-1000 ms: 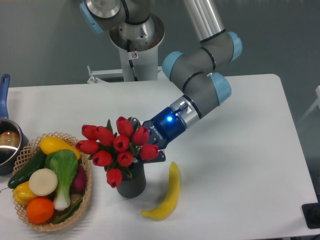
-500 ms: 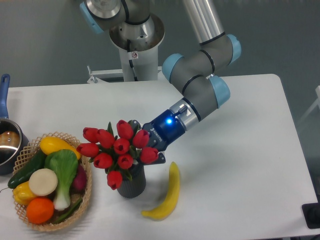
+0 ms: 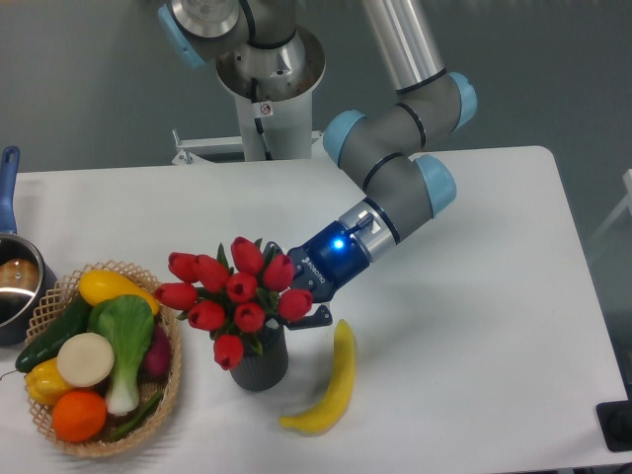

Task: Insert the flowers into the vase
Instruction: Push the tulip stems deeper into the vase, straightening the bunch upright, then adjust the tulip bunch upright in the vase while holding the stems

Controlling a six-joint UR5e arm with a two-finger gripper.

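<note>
At the left edge we note a pot [image 3: 15, 286] and, beside it, a basket [image 3: 170, 380] of produce standing close to the vase [image 3: 260, 365]. We judge the main risk to be tipping: the flowers [image 3: 232, 296] spread wider than the vase and lean toward the basket, so a top-heavy load sits over a narrow base. A sideways pull on the stems could drag the vase over or slide it into the basket. We also judge that a release made before the stems sit fully in the mouth could let the bunch fall out toward the basket side. A banana [image 3: 331, 385] lies just right of the vase, near the path of the gripper [image 3: 301, 301], and a low move could knock it. The flowers stand in or directly over the vase mouth; the buds hide the stems, so we cannot tell how far in they are. The gripper comes in from the upper right and meets the right side of the bunch, just above the vase rim. We cannot tell whether the fingers pinch the stems or stand apart, since buds and leaves cover them.
</note>
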